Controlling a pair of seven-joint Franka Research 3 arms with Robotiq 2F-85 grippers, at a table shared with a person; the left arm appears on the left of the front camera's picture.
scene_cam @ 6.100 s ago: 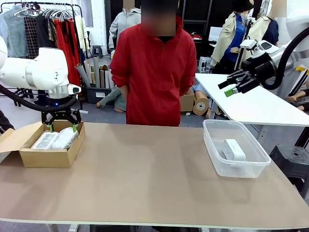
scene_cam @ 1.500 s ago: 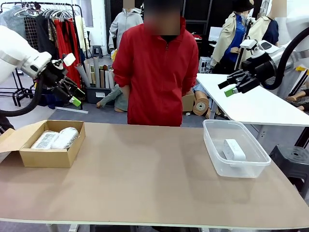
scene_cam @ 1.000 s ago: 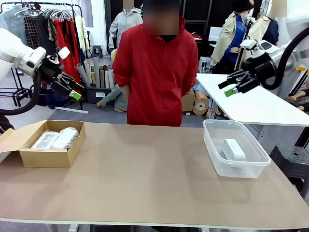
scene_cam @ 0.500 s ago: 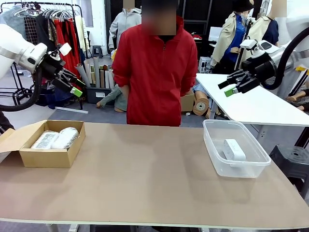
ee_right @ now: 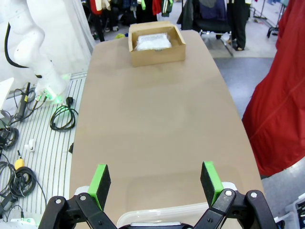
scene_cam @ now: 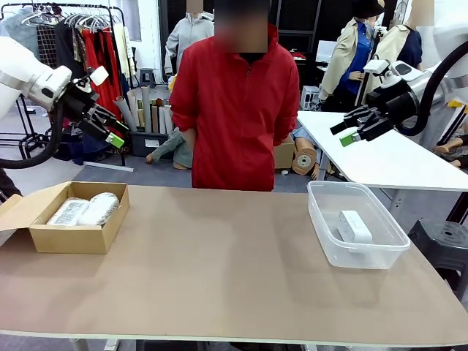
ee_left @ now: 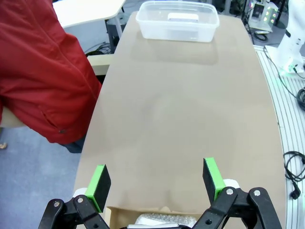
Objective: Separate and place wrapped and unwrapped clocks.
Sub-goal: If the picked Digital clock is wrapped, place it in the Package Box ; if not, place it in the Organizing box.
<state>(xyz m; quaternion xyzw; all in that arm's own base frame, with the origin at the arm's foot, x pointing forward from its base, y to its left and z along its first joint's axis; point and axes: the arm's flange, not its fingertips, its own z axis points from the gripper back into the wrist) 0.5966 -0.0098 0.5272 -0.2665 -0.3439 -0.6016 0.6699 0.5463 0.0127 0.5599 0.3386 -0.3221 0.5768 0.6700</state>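
Two bubble-wrapped white clocks (scene_cam: 82, 209) fill the brown cardboard box (scene_cam: 69, 235) at frame left, sorted from the bare smooth white clock (scene_cam: 355, 227) in the clear plastic tub (scene_cam: 356, 248), both end effectors (scene_cam: 110, 135) (scene_cam: 349, 132) wide, empty.

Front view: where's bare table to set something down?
Bare: the brown tabletop between the brown cardboard box and the clear plastic tub, plus the near edge. Crowded: the box holds two bubble-wrapped clocks; the tub holds the bare white clock. Both grippers hang open above the table's ends.
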